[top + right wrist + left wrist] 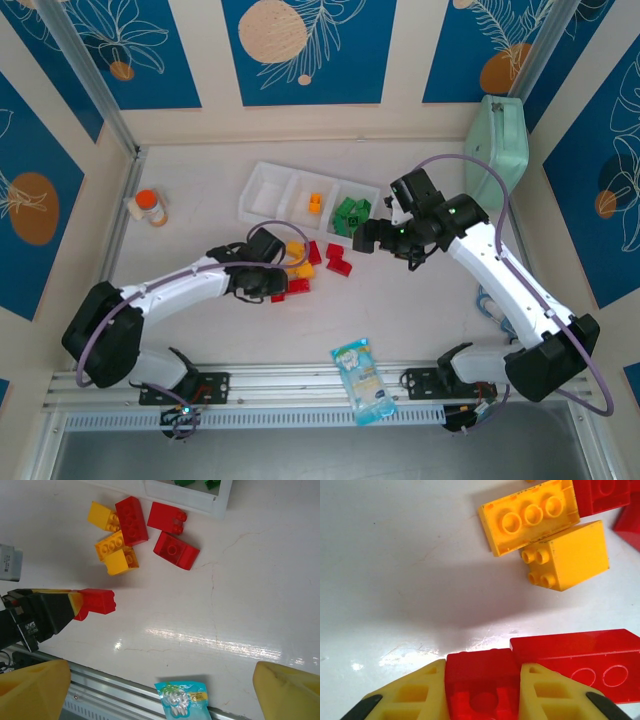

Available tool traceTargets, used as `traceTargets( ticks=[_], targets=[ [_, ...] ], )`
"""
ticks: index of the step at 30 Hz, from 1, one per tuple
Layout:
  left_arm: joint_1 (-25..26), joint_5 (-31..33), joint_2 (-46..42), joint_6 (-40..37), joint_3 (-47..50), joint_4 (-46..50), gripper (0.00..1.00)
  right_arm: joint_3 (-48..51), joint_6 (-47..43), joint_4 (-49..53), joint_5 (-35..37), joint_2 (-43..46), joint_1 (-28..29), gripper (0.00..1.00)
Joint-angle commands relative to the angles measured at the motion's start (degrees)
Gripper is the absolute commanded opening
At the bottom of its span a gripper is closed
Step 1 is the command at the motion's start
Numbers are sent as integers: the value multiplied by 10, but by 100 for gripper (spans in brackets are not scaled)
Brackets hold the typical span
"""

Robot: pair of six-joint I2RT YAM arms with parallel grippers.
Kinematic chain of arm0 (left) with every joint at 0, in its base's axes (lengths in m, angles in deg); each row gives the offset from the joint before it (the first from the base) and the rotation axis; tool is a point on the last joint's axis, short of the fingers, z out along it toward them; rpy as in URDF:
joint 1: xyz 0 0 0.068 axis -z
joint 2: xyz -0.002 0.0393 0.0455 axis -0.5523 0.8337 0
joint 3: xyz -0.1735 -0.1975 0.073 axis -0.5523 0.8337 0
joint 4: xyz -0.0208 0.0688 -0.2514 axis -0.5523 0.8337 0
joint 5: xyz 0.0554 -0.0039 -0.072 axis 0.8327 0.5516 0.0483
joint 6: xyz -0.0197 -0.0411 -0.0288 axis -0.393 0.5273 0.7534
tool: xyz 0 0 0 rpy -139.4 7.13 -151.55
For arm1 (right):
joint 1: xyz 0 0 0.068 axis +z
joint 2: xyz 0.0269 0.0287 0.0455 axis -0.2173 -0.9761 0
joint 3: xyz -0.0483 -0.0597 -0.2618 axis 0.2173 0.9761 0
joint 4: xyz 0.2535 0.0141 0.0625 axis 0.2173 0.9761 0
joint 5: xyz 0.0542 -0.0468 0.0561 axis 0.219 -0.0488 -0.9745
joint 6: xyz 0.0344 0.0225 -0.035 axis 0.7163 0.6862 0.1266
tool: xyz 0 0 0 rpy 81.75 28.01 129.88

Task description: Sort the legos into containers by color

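My left gripper [482, 700] is shut on a small red lego [482, 677] low over the white table; from above that gripper [283, 281] sits left of the loose pile. A second red lego [585, 662] lies right beside the held one. Three yellow legos [530, 515] [567, 555] lie further ahead. More red legos [131, 520] [176, 550] lie below the containers [262, 180]; the tray's middle compartment holds an orange lego [315, 203] and its right one green legos [352, 215]. My right gripper [378, 232] hovers open by the tray's right end, nothing between its fingers [35, 690].
A blue-and-white snack packet [365, 380] lies at the near edge by the rail. An orange-capped bottle [150, 207] stands at the far left. A mint-green case [500, 140] leans against the back right wall.
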Motion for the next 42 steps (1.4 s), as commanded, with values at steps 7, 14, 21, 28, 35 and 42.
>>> traceTargets(
  ticks=[7, 14, 21, 28, 35, 42],
  targets=[
    [5, -19, 31, -24, -3, 16, 30, 11, -2, 3, -8, 19, -4, 94],
    [5, -29, 77, -32, -16, 18, 28, 15, -4, 8, -5, 29, -7, 94],
    [6, -38, 82, -38, -23, 25, 43, 22, -3, 7, -7, 37, -12, 94],
    [6, -36, 25, -36, -14, 40, 59, 23, -4, 4, -11, 37, -12, 94],
    [6, -52, -16, -25, 14, 50, 58, 21, -2, -1, -18, 31, -11, 94],
    [7, -49, -18, -4, 44, 59, 51, 9, -3, -8, -24, 12, -6, 94]
  ],
)
